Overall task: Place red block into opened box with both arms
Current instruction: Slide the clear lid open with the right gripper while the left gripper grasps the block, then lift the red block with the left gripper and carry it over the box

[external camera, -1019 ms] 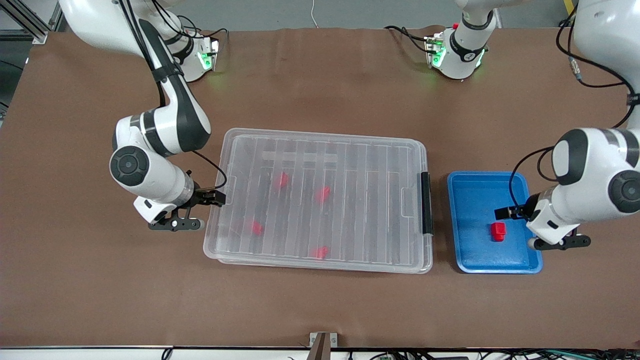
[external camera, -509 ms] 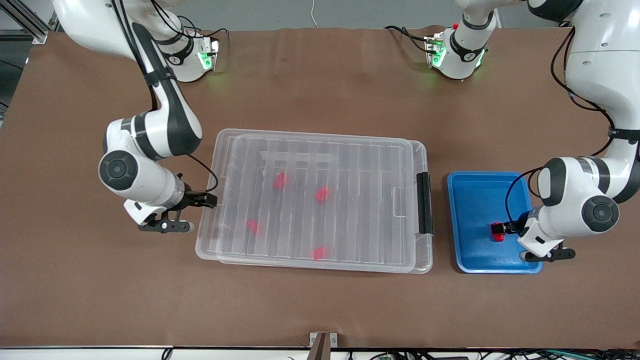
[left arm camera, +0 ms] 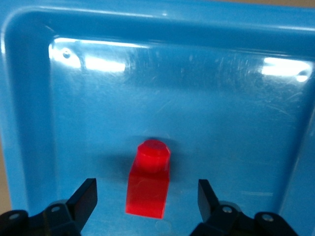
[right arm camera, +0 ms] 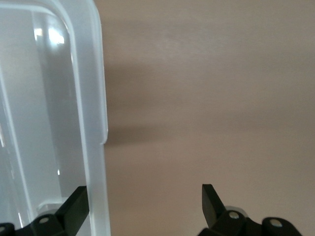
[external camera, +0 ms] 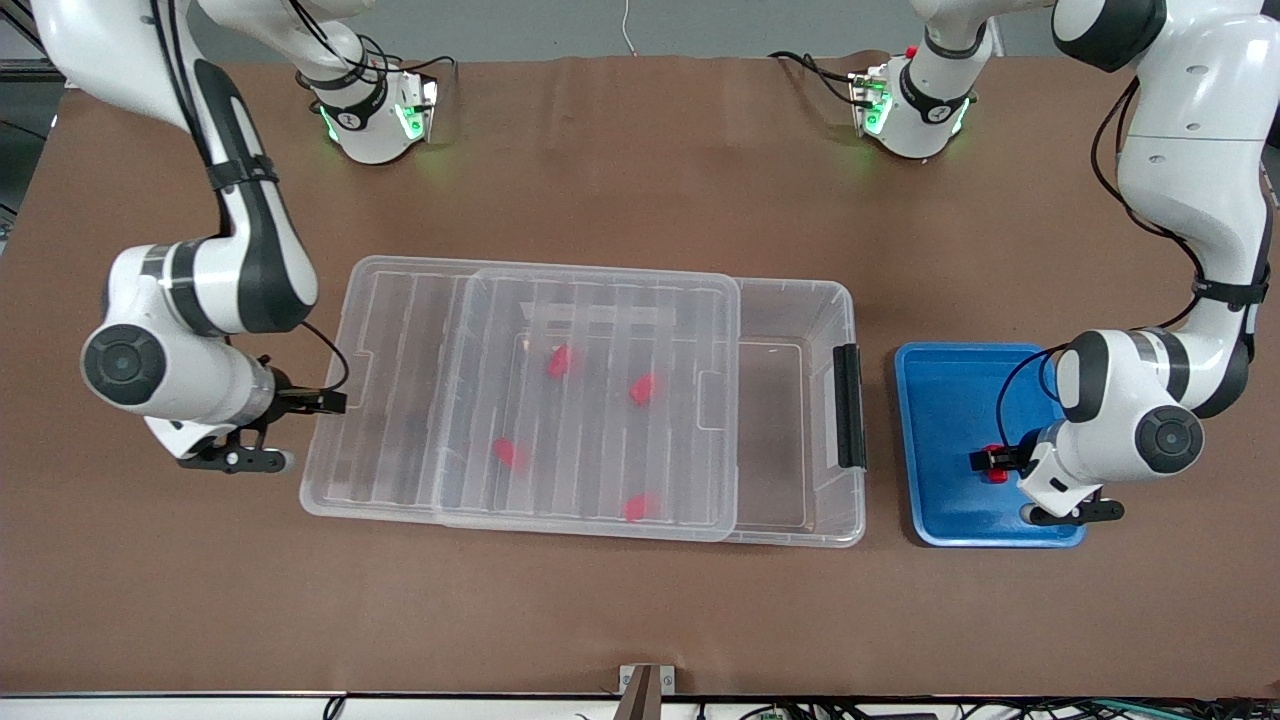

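Note:
The red block [left arm camera: 147, 187] lies in the blue tray [external camera: 950, 390], partly covered by my left gripper [external camera: 985, 462] in the front view. My left gripper [left arm camera: 146, 191] is down in the tray and open, one finger on each side of the block with a gap on both sides. The clear box [external camera: 800, 300] lies mid-table. Its ribbed lid [external camera: 590, 300] sits shifted toward the right arm's end, leaving the end by the black latch [external camera: 852, 405] uncovered. My right gripper [external camera: 330, 403] is open at the lid's short edge, its fingers astride the lid's rim [right arm camera: 91, 98].
Several other small red blocks [external camera: 645, 388] lie in the box under the lid. The blue tray stands beside the box's latch end, toward the left arm's end. Brown table [external camera: 640, 620] surrounds both.
The lid has slid toward the right arm's end along with my right gripper, uncovering the box's latch end. My left gripper has come down around the red block.

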{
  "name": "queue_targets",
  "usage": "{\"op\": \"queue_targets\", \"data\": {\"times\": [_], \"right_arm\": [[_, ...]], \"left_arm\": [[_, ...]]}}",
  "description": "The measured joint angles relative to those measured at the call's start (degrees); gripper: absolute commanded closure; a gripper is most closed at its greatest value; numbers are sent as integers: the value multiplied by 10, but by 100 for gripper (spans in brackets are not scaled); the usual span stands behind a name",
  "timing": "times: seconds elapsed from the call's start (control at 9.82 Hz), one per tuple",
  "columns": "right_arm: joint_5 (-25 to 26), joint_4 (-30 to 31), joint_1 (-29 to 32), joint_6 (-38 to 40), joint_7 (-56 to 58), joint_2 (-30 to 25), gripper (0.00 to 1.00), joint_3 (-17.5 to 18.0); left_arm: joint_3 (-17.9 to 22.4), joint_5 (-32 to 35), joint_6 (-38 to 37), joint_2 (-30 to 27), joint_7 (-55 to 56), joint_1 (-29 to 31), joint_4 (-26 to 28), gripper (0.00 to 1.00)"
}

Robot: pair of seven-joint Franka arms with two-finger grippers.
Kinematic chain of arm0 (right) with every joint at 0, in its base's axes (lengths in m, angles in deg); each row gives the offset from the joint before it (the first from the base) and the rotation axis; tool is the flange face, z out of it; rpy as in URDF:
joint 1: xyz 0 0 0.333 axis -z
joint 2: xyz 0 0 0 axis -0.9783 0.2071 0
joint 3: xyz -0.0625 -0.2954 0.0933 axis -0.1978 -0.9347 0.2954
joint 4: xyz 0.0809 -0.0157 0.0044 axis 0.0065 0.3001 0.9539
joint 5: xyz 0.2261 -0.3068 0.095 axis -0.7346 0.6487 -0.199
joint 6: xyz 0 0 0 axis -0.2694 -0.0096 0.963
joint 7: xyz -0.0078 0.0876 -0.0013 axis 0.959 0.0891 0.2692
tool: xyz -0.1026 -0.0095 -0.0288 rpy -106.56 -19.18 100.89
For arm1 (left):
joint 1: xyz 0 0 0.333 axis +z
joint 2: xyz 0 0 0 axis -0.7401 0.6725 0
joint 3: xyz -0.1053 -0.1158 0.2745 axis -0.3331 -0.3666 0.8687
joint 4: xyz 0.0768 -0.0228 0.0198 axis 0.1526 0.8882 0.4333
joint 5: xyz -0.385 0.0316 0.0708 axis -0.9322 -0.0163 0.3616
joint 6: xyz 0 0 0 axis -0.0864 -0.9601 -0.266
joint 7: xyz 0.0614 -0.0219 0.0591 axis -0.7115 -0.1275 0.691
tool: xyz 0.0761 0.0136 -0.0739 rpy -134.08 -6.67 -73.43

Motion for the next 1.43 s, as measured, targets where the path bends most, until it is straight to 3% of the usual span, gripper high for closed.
{"op": "queue_targets", "data": {"times": [0.2, 0.41, 0.61, 0.81, 1.12, 1.32, 1.43], "right_arm": [[1, 0, 18, 2, 19, -1, 0, 0], [3, 0, 17, 2, 19, -1, 0, 1], [4, -2, 17, 2, 19, -2, 0, 2], [4, -29, 17, 8, 7, -20, 0, 0], [4, -80, 47, 66, 4, -115, 0, -8], [3, -89, 61, 143, -23, -185, 0, -9], [-1, -90, 71, 181, -27, -218, 0, -8]], "left_arm": [[-2, 0, 0, 3, 0, -2, 0, 85], [-4, 0, 0, 5, 0, -2, -1, 100], [-11, 0, -2, 1, 0, 1, -14, 100], [-39, 0, -55, -42, 0, 4, -32, 100], [-134, -1, -159, -161, 65, 1, -41, 100], [-226, 0, -195, -190, 201, -9, -37, 100], [-254, 0, -195, -186, 266, -29, -30, 100]]}}
